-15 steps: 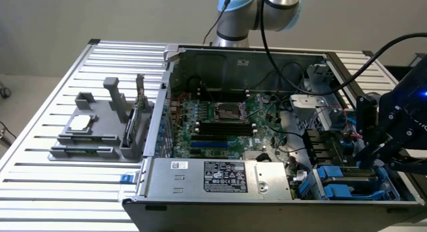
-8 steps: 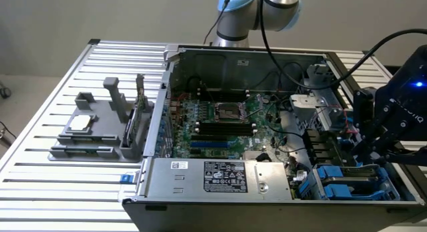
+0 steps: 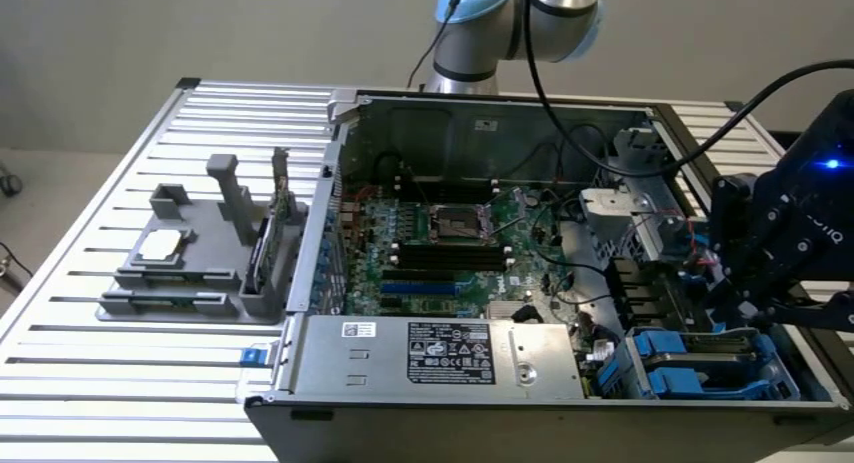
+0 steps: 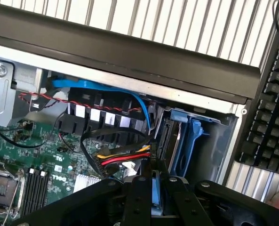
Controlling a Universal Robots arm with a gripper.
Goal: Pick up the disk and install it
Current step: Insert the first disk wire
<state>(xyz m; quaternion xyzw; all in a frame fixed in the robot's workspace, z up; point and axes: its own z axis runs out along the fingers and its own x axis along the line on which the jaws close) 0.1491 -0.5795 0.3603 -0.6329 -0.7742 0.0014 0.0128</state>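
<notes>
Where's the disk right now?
The disk is clamped edge-on in the gripper, close to the blue drive bay at a corner of the case, on the exterior view's right.

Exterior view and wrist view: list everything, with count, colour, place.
table: one, silver slatted, under everything.
computer case: one, dark, open, on the table.
motherboard: one, green, inside the case.
power-supply box: one, grey, case's near edge.
fixture: one, grey, exterior view's left of the case.
processor chip: one, silver, on the fixture.
keyboard: one, black, outside the case.
drive bay: one, blue-fitted, in the case corner.
disk: one, blue-framed, between the fingers near the drive bay.
arm: one, silver and blue, behind the case.
gripper: one, black, fingers shut on the disk.
</notes>
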